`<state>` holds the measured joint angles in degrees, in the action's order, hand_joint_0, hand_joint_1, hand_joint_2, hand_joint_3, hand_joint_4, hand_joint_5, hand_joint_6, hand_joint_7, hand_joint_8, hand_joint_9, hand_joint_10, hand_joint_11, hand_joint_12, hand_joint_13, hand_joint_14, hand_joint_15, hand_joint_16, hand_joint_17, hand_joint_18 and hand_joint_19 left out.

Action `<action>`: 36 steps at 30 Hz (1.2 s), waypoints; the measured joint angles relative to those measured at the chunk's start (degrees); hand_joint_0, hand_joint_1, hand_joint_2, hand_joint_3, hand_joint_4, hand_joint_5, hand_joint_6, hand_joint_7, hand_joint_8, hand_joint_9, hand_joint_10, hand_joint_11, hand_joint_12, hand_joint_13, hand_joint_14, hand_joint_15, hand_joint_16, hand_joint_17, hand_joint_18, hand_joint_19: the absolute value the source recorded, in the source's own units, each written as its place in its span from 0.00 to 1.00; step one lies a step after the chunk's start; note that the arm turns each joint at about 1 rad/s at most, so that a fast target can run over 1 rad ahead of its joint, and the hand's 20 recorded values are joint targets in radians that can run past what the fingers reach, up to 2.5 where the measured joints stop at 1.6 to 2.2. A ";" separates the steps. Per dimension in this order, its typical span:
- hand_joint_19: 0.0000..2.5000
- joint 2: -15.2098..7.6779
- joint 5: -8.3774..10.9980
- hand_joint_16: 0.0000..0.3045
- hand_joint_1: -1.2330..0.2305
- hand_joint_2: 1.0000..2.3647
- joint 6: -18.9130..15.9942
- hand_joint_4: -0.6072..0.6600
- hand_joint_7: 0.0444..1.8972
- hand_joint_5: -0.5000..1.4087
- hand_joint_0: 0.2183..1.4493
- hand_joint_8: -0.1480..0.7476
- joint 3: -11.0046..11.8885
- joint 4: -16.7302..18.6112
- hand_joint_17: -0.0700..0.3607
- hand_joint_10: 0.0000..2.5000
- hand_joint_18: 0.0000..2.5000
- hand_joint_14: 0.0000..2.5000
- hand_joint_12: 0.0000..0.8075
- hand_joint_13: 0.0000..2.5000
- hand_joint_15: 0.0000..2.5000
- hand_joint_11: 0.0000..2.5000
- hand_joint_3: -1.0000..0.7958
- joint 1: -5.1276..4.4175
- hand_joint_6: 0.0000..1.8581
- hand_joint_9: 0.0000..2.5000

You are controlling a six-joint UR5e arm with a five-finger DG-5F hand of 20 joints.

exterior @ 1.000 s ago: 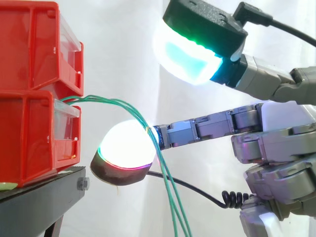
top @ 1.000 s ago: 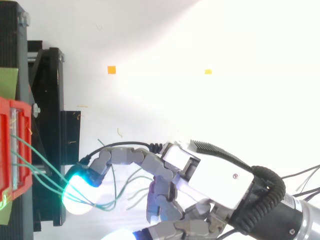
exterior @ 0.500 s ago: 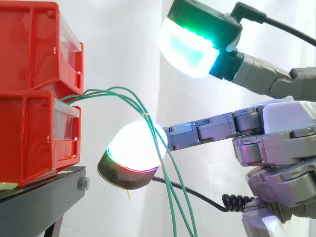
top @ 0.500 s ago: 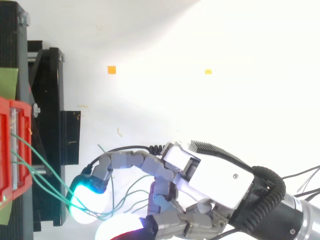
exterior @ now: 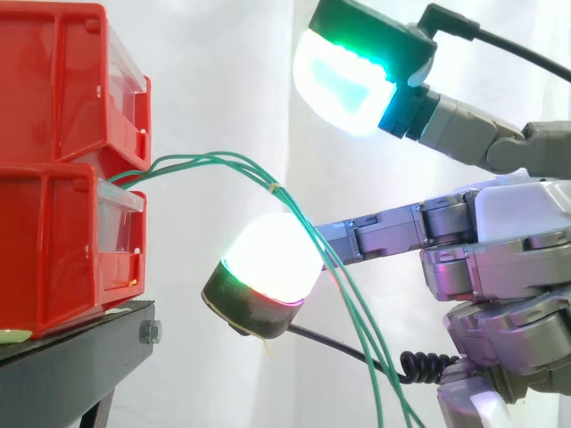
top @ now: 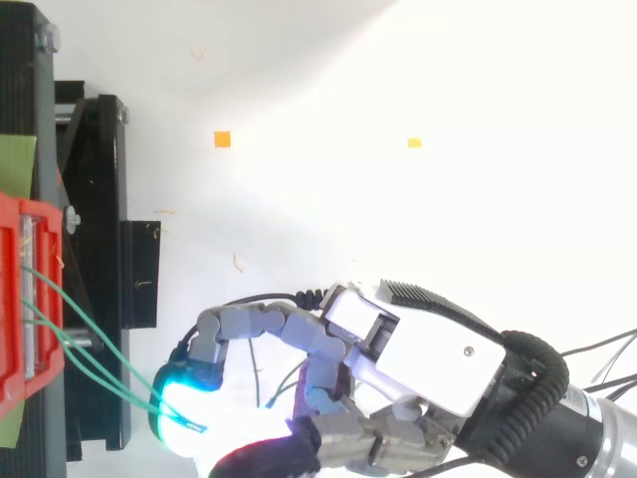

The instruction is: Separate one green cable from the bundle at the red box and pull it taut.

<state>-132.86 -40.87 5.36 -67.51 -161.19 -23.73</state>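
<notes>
I read the hand as nearly shut but holding nothing. One straight finger reaches toward the bins with its white-glowing pad against the bundle, and the cyan pad hangs well above it, so no strand is pinched. The green cables come out of the gap between the two stacked red bins, arch over together, and drape down across the shoulder of that lower pad. My main worry is that several strands lie on the pad side by side. If I draw back now I would tension the whole bundle, not one cable. A small pale spot where the strands meet may be a tie, though I cannot tell. If it is, it would resist any separating. With nothing clamped, the rounded pad could also let the cables slide off as the angle steepens. Bringing the upper pad down blind risks catching two or three at once. A hard pull could drag the bins along the black stand, or tug the cable ends loose inside
</notes>
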 measured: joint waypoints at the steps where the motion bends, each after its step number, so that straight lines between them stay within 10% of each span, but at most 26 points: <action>1: 0.15 -0.01 0.00 0.24 0.68 0.00 0.00 0.49 0.69 0.34 0.16 0.16 0.00 0.00 0.54 1.00 1.00 0.01 0.47 1.00 0.59 0.31 0.28 0.00 0.27 1.00; 13: 0.22 -0.02 0.16 0.21 0.46 0.00 -0.11 0.47 0.70 0.34 0.26 0.15 -0.05 -0.25 0.49 1.00 1.00 0.01 0.41 1.00 0.63 0.24 0.28 0.00 0.27 1.00; 36: 0.21 0.00 0.26 0.21 0.32 0.01 -0.17 0.46 0.70 0.34 0.37 0.14 -0.08 -0.87 0.49 1.00 1.00 0.01 0.42 1.00 0.64 0.23 0.40 -0.01 0.27 1.00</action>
<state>-132.86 -40.61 5.19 -67.59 -162.06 -23.74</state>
